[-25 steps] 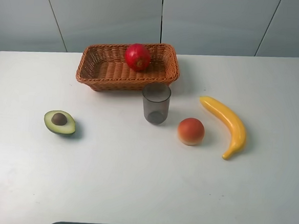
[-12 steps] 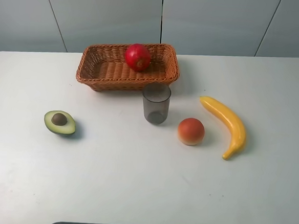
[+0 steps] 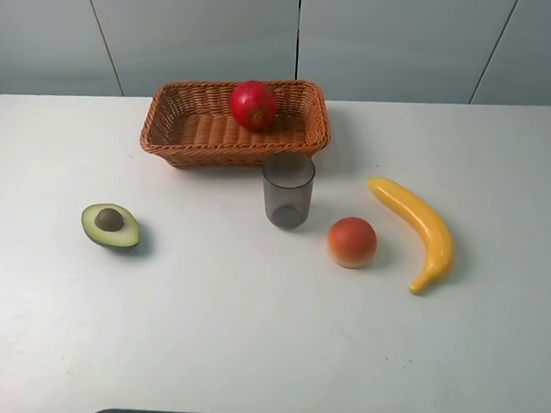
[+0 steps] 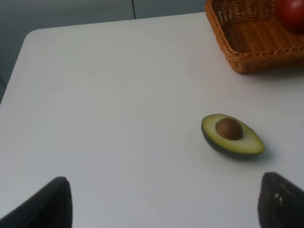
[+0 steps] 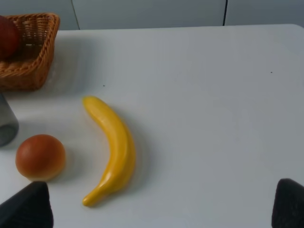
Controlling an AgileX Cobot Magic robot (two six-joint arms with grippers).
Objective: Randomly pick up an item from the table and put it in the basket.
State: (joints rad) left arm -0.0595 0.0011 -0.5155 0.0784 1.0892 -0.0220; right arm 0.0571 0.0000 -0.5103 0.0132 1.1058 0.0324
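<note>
Both grippers (image 4: pixel 161 202) (image 5: pixel 161 204) wide open, empty-jawed.

A pale grey panelled wall (image 3: pixel 212 27) stood behind the white surface (image 3: pixel 247 337), its panels split by thin dark seams. Soft, even light cast faint shadows.

The high camera looks down across the whole white smooth tabletop (image 3: pixel 247 337); both wrist cameras look low and share the orange-brown woven wicker basket (image 4: pixel 251 42).
</note>
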